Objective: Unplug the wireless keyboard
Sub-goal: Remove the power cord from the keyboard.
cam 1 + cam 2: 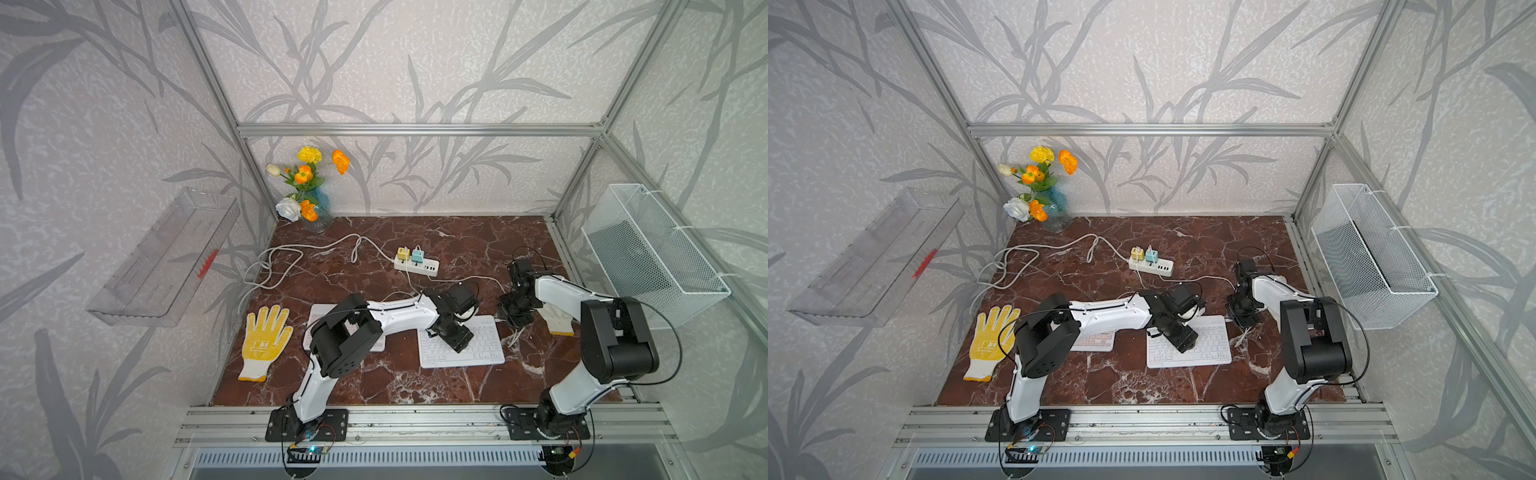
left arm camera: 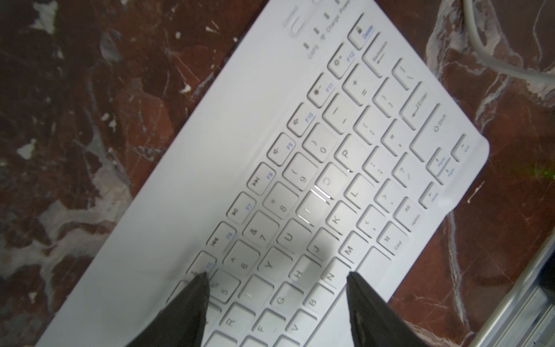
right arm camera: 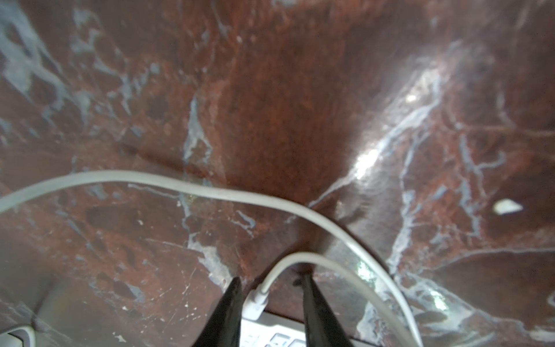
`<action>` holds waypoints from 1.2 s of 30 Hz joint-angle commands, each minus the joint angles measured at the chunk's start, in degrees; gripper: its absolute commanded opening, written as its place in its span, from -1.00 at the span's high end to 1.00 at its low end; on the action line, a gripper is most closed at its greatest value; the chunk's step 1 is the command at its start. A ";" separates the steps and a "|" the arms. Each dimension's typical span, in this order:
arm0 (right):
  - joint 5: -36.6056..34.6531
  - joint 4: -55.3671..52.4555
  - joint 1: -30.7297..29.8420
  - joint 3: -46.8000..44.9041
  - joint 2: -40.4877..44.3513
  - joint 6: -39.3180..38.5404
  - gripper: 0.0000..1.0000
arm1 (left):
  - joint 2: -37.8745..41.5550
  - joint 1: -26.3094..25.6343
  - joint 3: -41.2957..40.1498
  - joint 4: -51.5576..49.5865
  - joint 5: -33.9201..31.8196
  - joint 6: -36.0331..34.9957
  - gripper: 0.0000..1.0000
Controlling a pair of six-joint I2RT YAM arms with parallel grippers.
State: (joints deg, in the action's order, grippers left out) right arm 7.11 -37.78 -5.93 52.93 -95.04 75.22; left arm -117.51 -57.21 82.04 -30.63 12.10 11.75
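Right end effector (image 3: 270, 279) straddles plug (image 3: 255, 300), jaws slightly apart, not pinching. Keyboard (image 1: 478, 353) lies near, right of ctr on bench (image 1: 395, 382); left end effector (image 2: 277, 275), spread, sits over its keys. Pinch plug body, not cable (image 3: 180, 183); pull straight out w/ left bracing keyboard.
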 commanded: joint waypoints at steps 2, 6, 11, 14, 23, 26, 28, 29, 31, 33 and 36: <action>2.70 -1.75 -0.43 -1.41 0.00 2.67 0.29 | -6.94 0.96 -4.04 -8.99 -1.25 0.94 -0.46; 4.04 -1.72 -1.27 -2.78 -0.73 6.18 0.28 | -7.03 0.96 -3.85 -8.98 -1.13 0.91 -0.46; 2.64 -1.30 -1.87 -3.87 -1.06 10.39 0.28 | -7.20 0.96 -3.74 -9.30 -1.19 0.66 -0.46; 1.37 -1.86 -2.06 -4.29 -1.34 12.78 0.34 | -7.33 0.96 -3.64 -9.36 -1.03 0.59 -0.46; -0.38 3.33 -1.98 -6.72 -4.42 17.10 0.84 | -7.57 1.13 -3.47 -9.47 -0.61 0.56 -0.45; -2.86 -0.03 -2.06 -3.34 -5.50 13.31 0.91 | -7.63 1.31 -3.53 -9.45 -0.53 0.81 -0.45; -5.51 -1.71 -2.06 -1.65 -5.22 10.83 0.96 | -7.55 1.31 -3.64 -9.44 -0.42 0.99 -0.45; -6.57 -2.11 -2.06 -1.07 -4.96 9.73 0.97 | -7.64 1.40 -3.73 -9.41 -0.45 1.08 -0.45; -7.31 -3.12 -2.07 -0.02 -5.11 8.08 0.98 | -7.72 1.40 -3.60 -9.44 -0.43 1.27 -0.45; -7.69 -4.85 -2.06 1.19 -5.87 7.14 0.99 | -7.73 1.48 -3.55 -9.46 -0.40 1.26 -0.45; -9.19 -6.12 -2.23 1.59 -6.03 5.86 0.99 | -7.64 1.55 -3.64 -9.36 -0.47 1.43 -0.45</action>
State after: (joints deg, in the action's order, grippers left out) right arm 5.98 -41.52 -8.19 55.96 -98.04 85.43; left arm -117.95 -56.82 82.78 -31.42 12.88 11.79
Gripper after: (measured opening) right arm 0.111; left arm 0.726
